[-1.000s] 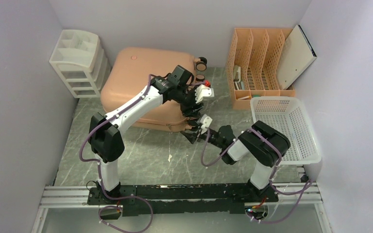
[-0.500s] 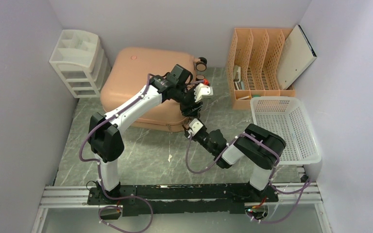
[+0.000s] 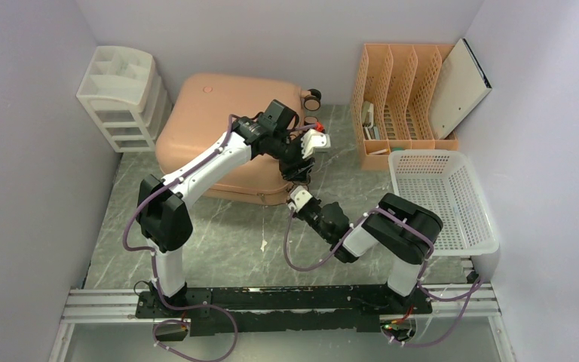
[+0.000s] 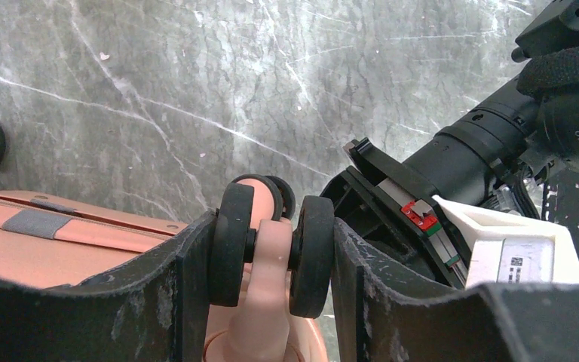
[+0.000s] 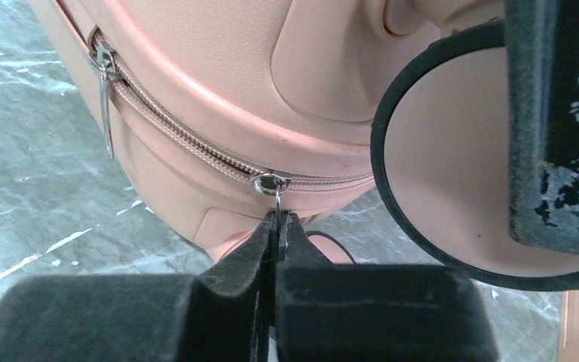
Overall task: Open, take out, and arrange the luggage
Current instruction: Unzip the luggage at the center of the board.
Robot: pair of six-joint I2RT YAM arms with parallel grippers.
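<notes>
Grey marble table (image 3: 219,241) is carrying the closed pink luggage (image 3: 211,128). Right gripper (image 5: 277,223), spread a moment ago, is now pinching the luggage's corner zipper pull (image 5: 278,202), readying unzipping; left gripper (image 4: 270,256) is clamping its spinner wheel (image 4: 310,256).

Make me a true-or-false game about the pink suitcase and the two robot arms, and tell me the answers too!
1. The right gripper pinches a zipper pull on the luggage. True.
2. The luggage lies wide open. False: it is closed, though the zipper is partly undone.
3. The left gripper clamps a black wheel of the luggage. True.
4. The file rack at the back is blue. False: it is orange-tan.
</notes>
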